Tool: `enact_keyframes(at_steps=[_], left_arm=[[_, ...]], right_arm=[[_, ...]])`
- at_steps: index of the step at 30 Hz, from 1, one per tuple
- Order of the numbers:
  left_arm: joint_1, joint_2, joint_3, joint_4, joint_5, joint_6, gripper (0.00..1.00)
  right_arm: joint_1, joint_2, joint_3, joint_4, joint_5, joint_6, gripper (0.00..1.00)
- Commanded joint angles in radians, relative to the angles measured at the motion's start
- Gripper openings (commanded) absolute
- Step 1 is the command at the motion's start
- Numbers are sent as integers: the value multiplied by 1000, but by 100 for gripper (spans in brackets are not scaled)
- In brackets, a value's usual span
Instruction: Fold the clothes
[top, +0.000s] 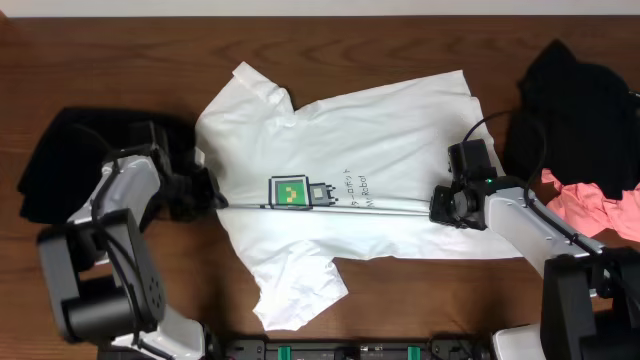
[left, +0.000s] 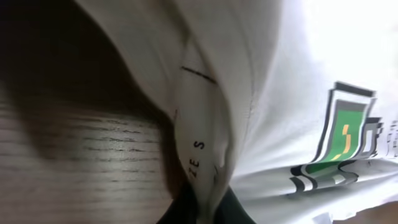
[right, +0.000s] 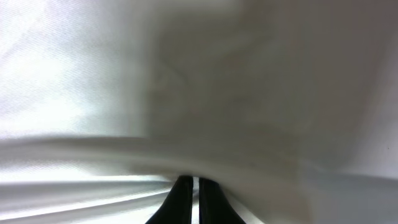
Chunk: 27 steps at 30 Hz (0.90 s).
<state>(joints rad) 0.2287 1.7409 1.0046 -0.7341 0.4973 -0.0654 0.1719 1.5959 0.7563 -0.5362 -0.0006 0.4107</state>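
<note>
Mid-desk: white T-shirt (top: 380, 130) lies spread flat, print side up. Collar end points at the left arm, hem end at the right arm. One sleeve (top: 255, 85) sticks out toward the far edge, the other (top: 295, 295) toward the near edge, slightly crumpled. Green-and-grey pixel print (top: 300, 190) sits near the middle, with a short line of text beside it.

A straight, taut crease (top: 390, 207) runs across the shirt just under the print, from one arm's fingers to the other's.

Left fingers (top: 205, 192) are at the collar edge, closed on the white T-shirt. In the left wrist view, cloth is bunched between the dark fingertips (left: 239, 214), a neck label (left: 199, 155) marked "S" stands up out of the pinch, and the print (left: 345, 137) is off to the side.

Right fingers (top: 440, 205) are at the hem side, on the same crease. In the right wrist view the two dark fingers (right: 180, 199) are pressed nearly together, with white fabric draped right over them, so they are closed on the white T-shirt.

Other clothes:
- A black garment (top: 580, 100) is heaped at the far right of the desk (top: 120, 60).
- A pink garment (top: 590, 205) is just beside it, behind the right arm.
- Another black garment (top: 55, 160) is on the left, partly under the left arm.
</note>
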Motion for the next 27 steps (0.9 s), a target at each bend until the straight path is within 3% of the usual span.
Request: enact_keyframes(at_steps=[1,8,13,15,21,27], left_arm=[[28,-53,47,-7,-114,28,10],[29,-71,57,-67,-231,28,11],[20,-71,55,-72,-195,28,11],[13,-71,51,-68,-195,28,17],[-39,-66,45,22,-114,52,51],[-120,-28,45,16,-116,66,57]], right_arm=[[3,27,-39,-21,72,16,6],[3,27,-39,-22,72,16,6],[3,27,-39,-22,72,16,6],[3,27,-39,-22,72,16,6],[3,27,-39,-23,72,16,5],[3,27,-39,-26,72,16,6]])
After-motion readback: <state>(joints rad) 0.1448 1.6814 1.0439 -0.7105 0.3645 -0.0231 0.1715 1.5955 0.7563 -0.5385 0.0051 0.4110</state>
